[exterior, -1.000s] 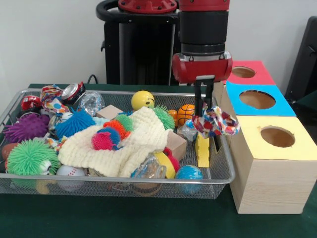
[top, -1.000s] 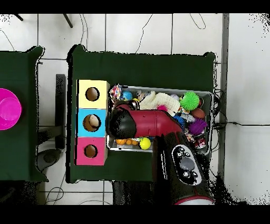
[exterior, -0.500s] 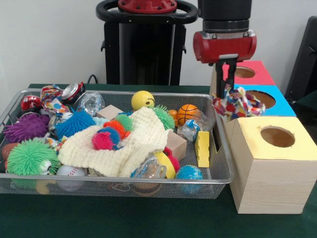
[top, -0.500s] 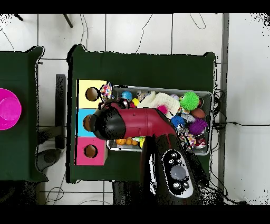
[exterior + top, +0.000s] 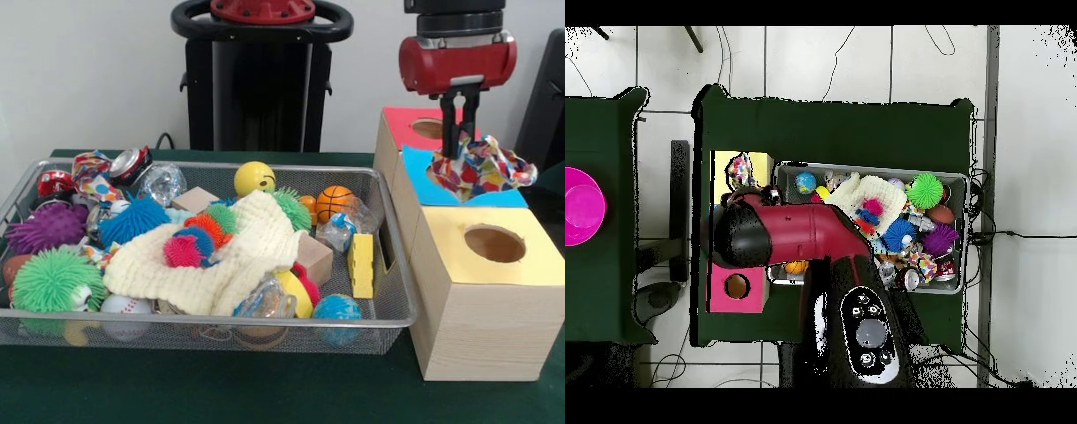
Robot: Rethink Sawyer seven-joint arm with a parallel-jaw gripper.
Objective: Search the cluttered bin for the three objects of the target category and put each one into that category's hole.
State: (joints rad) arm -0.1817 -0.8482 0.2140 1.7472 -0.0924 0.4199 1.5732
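1. The bin point(image 5: 388, 305) is full of toys, with a cream cloth point(image 5: 225, 256) on top.
2. Three boxes stand beside it: red point(image 5: 393, 132), blue point(image 5: 503, 196), yellow point(image 5: 481, 309).
3. The arm point(image 5: 805, 232) reaches out over the boxes, and the claw point(image 5: 459, 146) points straight down.
4. The claw is closed on a crumpled wrapper point(image 5: 481, 168), which hangs above the blue box.
5. The wrapper looks soft, light and floppy. A pinch at the top bunch, as now, seems best.
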